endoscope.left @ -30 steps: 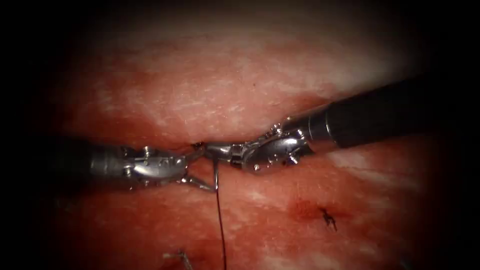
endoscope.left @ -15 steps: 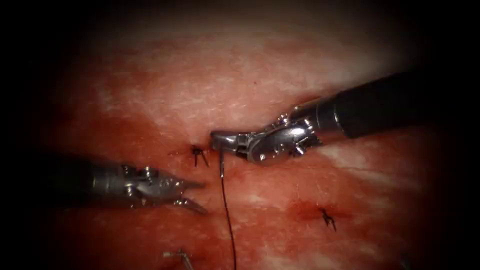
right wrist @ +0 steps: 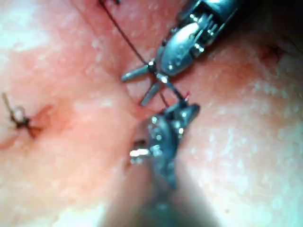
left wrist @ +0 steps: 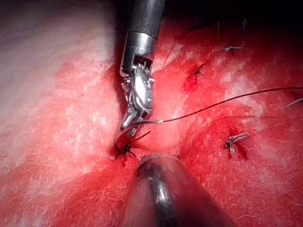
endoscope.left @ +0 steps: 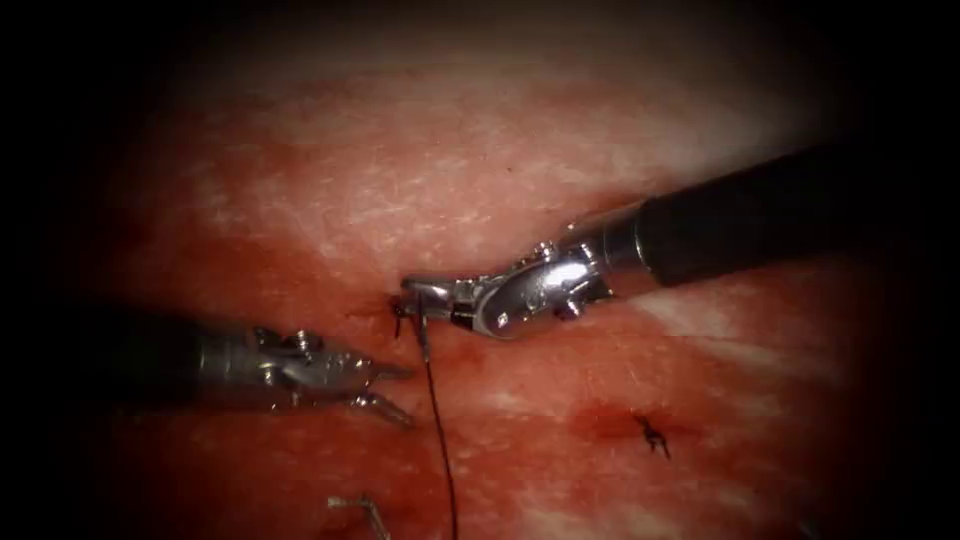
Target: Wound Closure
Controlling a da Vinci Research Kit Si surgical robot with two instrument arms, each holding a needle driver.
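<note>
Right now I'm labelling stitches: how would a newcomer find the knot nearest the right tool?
Follow the right arm's tool along its dark shaft to its tip on the tissue. The knot sits just left of that tip. Unlike the other knots, it touches the hanging thread.

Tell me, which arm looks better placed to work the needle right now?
Probably the right: the right tool grips the needle beside a knot, thread trailing. The left tool is open, holding nothing.
</note>
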